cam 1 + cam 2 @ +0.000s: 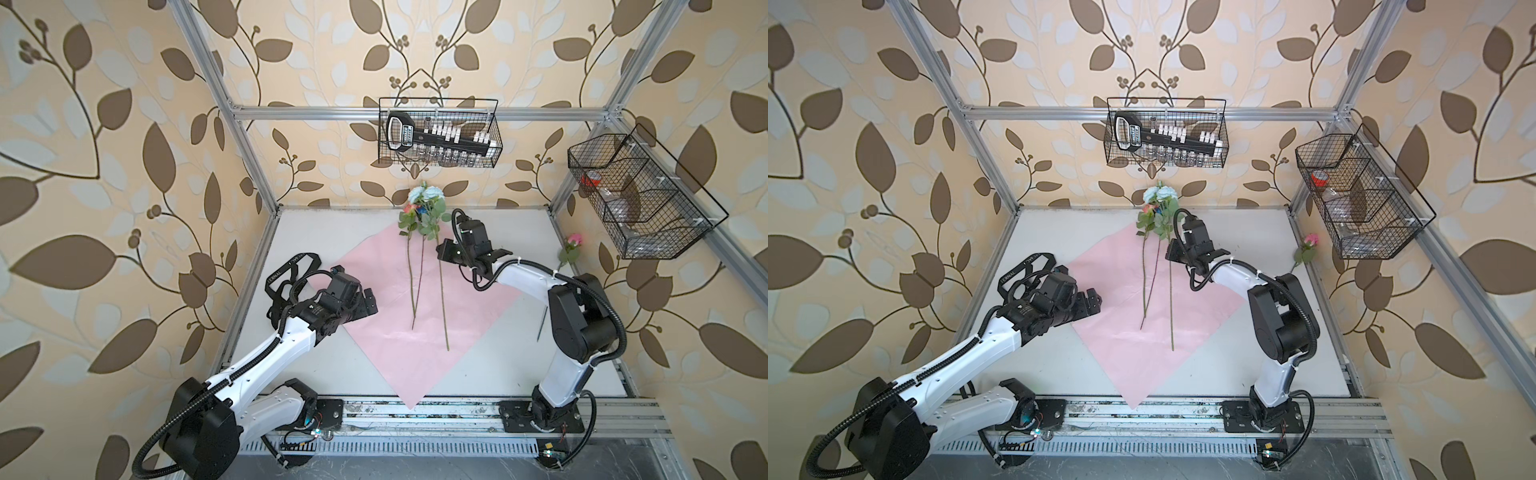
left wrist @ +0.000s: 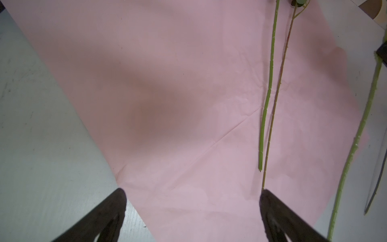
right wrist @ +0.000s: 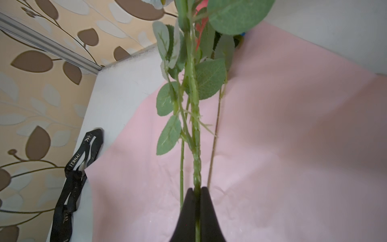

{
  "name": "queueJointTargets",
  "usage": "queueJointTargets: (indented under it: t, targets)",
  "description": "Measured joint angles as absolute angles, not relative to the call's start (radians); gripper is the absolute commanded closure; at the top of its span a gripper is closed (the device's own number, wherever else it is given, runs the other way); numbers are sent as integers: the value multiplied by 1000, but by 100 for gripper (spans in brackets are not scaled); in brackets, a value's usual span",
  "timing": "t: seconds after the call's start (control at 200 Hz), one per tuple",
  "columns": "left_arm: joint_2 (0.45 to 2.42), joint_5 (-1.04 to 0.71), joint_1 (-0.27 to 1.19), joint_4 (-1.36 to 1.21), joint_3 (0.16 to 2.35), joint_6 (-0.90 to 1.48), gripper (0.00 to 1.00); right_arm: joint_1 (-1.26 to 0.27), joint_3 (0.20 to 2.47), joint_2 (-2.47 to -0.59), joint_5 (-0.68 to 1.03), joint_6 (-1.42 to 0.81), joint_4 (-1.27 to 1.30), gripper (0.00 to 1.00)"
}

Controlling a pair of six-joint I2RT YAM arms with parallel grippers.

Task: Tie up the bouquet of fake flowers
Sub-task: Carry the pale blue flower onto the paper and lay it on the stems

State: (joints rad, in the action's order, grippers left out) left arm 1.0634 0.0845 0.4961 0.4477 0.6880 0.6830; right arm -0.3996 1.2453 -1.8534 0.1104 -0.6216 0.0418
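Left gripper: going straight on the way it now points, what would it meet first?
Most likely the pink wrapping paper, which fills the view ahead of the open left gripper. If it travels level above the sheet, it may meet or pass over the thin stems lying there; it is raised clear of the sheet, but its exact height is unclear.

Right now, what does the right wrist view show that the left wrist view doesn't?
Right wrist only: green leaves, the black ribbon, and a clear look at the right claw shut on a thick stem. Left wrist only: the open, empty left claw and the cut stem ends. Both: pink paper with stems lying on it.
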Motion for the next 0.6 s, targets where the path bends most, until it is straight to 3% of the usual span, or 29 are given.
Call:
queueJointTargets:
  t: [0.53, 0.6]
  targets:
    - [1056, 86, 496, 452, 681, 683, 1, -432, 1631, -2245, 86, -766, 41, 100]
    - [1055, 86, 496, 451, 681, 683, 1, -435, 1642, -2264, 83, -768, 34, 85]
